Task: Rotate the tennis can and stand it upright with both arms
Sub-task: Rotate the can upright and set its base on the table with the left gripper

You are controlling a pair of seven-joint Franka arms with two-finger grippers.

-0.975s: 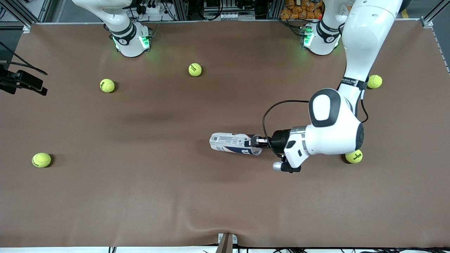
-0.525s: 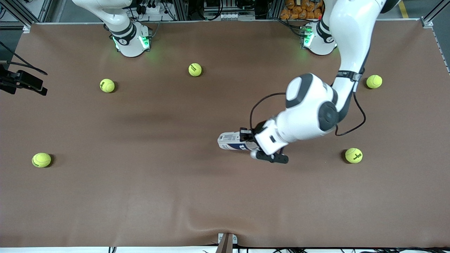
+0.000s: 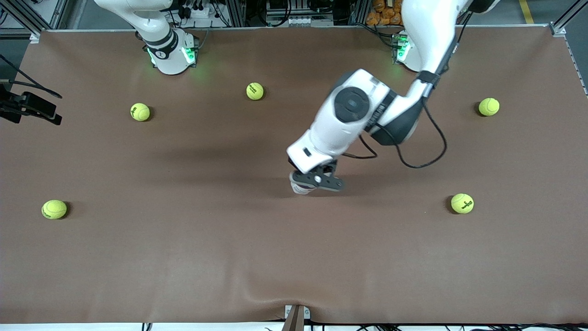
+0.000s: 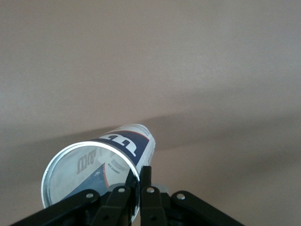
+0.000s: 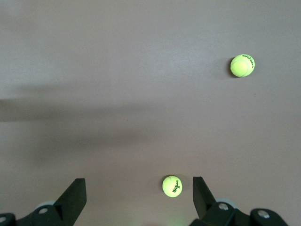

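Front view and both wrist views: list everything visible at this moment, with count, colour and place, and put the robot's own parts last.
tennis can: one, clear with a white and dark-blue label and a silvery rim, mid-table, clamped by its rim in the left gripper, mostly hidden under it in the front view.
tennis balls: five, yellow-green, all loose on the table; two near the right arm's base, one at the right arm's end, two at the left arm's end.
table: one, covered in brown.
left gripper: black, shut on the can's rim.
right gripper: black, open, over bare table near a ball; this arm waits.
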